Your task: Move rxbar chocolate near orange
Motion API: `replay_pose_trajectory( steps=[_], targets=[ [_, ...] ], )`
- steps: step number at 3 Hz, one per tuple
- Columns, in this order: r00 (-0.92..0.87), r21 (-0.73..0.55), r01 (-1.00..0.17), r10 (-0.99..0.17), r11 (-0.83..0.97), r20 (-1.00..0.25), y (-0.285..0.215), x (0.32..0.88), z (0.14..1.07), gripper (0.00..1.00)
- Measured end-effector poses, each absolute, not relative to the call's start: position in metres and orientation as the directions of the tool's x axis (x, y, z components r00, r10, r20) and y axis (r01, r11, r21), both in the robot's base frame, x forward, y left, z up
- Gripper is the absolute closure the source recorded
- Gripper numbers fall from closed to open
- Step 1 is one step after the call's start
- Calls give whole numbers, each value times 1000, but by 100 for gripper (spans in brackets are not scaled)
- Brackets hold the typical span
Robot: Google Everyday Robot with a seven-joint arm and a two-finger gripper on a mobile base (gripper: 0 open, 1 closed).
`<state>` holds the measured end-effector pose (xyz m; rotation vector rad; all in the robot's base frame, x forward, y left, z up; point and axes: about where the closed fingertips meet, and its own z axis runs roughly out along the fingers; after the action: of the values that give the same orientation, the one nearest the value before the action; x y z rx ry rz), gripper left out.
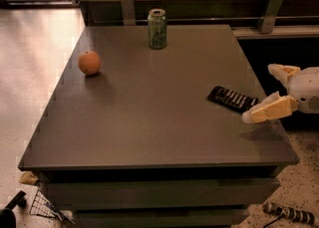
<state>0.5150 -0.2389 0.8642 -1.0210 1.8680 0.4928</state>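
Black snack bar point(232, 98) lies flat on the right side of the table point(149, 127). The gripper point(259, 94) is at the table's right edge with its fingers apart, holding nothing, the lower fingertip just beside the bar's right end. The orange point(89, 62) sits far left, well apart from the bar, and the green can point(157, 22) stands upright at the back
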Motion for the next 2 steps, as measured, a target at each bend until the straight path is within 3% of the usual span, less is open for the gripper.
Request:
replay_pose_trajectory(
  steps=[2],
  targets=[
    [-240, 27, -852, -343, 523, -908, -213, 537, 810, 0]
  ],
)
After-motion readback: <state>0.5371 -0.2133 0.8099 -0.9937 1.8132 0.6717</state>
